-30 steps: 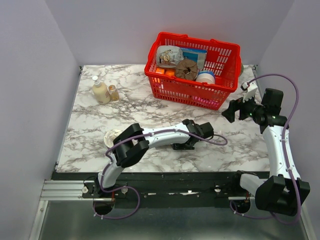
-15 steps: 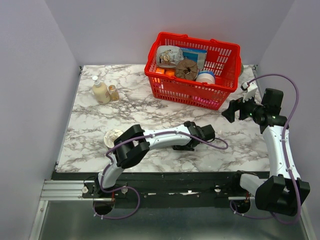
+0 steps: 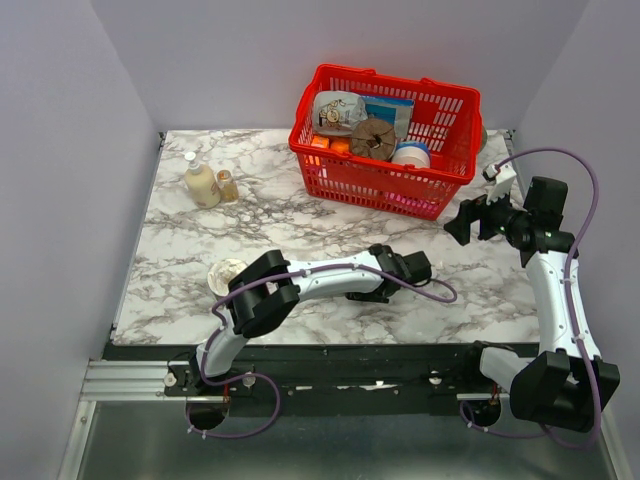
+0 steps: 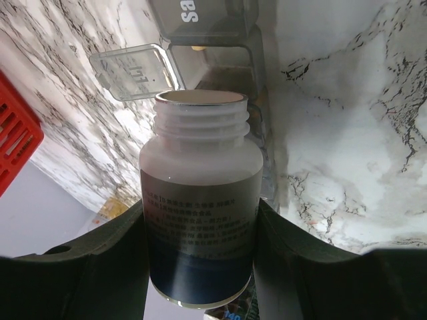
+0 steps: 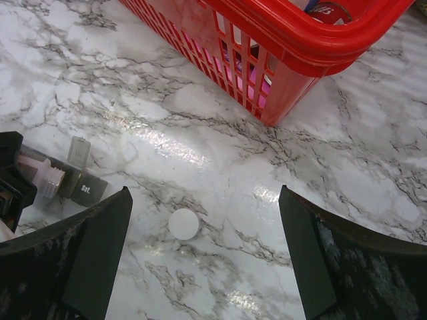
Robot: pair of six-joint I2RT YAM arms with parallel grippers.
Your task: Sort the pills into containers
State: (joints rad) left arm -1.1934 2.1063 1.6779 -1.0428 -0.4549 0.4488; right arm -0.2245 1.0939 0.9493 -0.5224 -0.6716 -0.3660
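Note:
My left gripper point(image 4: 200, 208) is shut on a white pill bottle point(image 4: 200, 167) with its cap off. The bottle's open mouth points at the containers point(image 4: 208, 19), a grey strip of lidded compartments. One clear lid point(image 4: 137, 70) stands open just beyond the mouth. No pills show plainly; a small pale speck lies in the open compartment. From above, the left gripper point(image 3: 408, 268) sits over the containers point(image 3: 360, 294) at the table's front middle. My right gripper point(image 5: 205, 193) hangs open and holds nothing; seen from above, the right gripper point(image 3: 463, 222) is to the right of the basket.
A red basket point(image 3: 455, 105) full of goods stands at the back. A white round cap point(image 5: 183, 224) lies on the marble under the right gripper. Two small bottles point(image 3: 203, 183) stand at the back left. A round tin point(image 3: 224, 275) sits at the front left.
The left wrist with the bottle has shifted slightly to the right over the strip. The right arm has not moved.

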